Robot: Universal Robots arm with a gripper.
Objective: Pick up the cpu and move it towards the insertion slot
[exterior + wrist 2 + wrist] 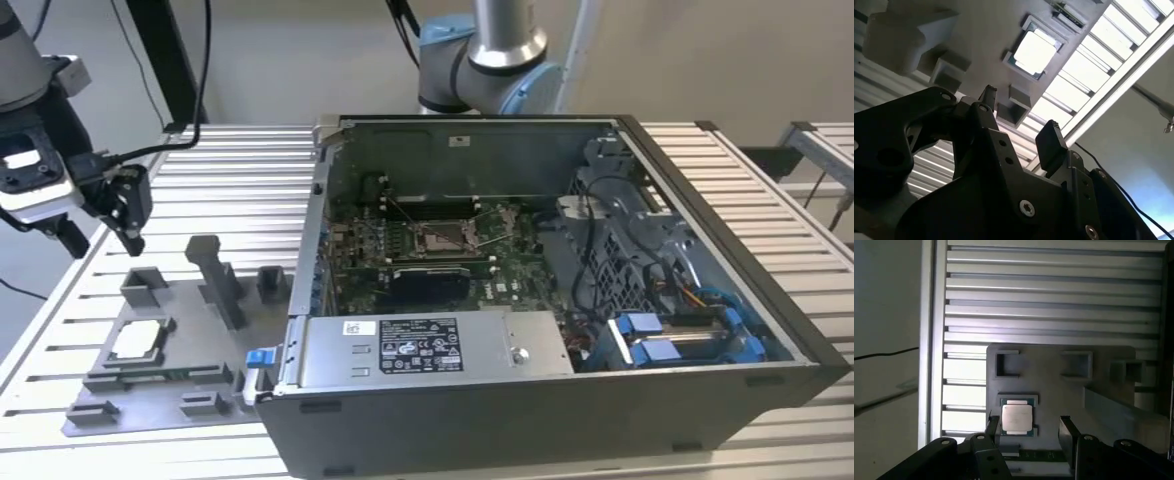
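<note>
The cpu [138, 342] is a thin square chip with a silvery top, lying in a recess of the grey fixture plate [174, 395] at the exterior view's left. Both wrist views show the cpu [1035, 50] [1016, 418] lying flat and untouched. My gripper [104, 240] hangs in the air well above the plate and the cpu. Its black fingers are open with nothing between them, as both wrist views of the gripper [1019, 117] [1029, 430] show. The insertion slot [441, 237], a silver-framed socket on green board, sits inside the open computer case.
The open computer case [801, 340] fills the middle and the exterior view's right, with a silver box [427, 345] at its front and blue-cabled parts [667, 335] inside. Grey fixture blocks and a tall post [214, 280] stand on the plate. Everything rests on a ribbed aluminium table [227, 180].
</note>
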